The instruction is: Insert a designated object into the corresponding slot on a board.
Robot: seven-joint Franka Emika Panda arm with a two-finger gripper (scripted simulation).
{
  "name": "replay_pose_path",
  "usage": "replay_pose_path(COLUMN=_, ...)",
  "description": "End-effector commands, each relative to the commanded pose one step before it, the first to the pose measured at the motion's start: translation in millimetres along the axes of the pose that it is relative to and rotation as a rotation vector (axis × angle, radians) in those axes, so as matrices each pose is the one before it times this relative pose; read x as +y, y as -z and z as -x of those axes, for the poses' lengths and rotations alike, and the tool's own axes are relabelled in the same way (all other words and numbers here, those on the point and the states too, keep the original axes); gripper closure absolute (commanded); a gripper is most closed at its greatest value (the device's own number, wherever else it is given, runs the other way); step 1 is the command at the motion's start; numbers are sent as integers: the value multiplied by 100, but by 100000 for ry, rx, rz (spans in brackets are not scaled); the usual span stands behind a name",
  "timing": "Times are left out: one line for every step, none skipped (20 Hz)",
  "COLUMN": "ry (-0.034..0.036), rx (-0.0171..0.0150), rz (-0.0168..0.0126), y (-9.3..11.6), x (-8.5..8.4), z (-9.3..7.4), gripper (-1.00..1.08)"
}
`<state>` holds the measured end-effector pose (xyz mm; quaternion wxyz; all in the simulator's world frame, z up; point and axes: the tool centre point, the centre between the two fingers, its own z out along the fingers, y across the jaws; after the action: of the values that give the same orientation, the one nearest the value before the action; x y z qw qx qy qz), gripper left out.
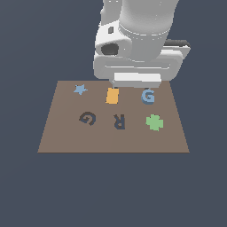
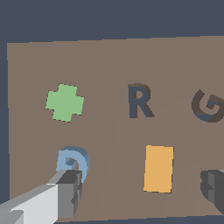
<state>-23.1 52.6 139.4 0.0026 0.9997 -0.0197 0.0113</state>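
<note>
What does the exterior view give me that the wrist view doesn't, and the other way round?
Only the exterior view shows the light-blue star, the whole board and the arm's body above it.

Only the wrist view shows the claw, with one finger beside the blue G block; the exterior view hides the claw behind the arm.

Both show the blue G block, orange rectangle, green clover, dark R recess and the dark G slot.
</note>
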Motion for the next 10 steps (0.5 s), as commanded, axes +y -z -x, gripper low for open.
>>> replay_pose_path(ry=-2710, rx=-492, rz=-45, y=-1679, x=-1447, z=955, gripper=-92)
replay_pose_path(ry=-1204, rx=-184, rz=-19, y=-717, x=-610, z=384, gripper=-92)
replay_pose_path(ry=-1156, rx=-176, rz=-18, y=-690, x=-587, z=367, gripper=-92)
replay_pose_path(ry=-1090, rx=-166, rz=-16, y=-652, x=-555, z=344, gripper=-92)
replay_pose_path(ry=-1022, rx=-155, rz=-15, y=-613, x=-523, z=321, gripper=-92)
replay_pose_path(ry=-958, rx=-146, rz=-15, y=-575, x=-491, z=294, gripper=-92)
replay_pose_path(ry=-893, rx=-135, rz=-15, y=-538, x=-461, z=268, gripper=-92)
replay_pose_path(ry=-828, rx=-125, rz=-15, y=-500, x=-431, z=244, gripper=-92)
replay_pose_path(ry=-763, rx=-115, rz=-14, y=-462, x=-401, z=222, gripper=-92)
replay_pose_path(ry=-698, rx=-105, rz=-13, y=-424, x=-369, z=202, gripper=-92)
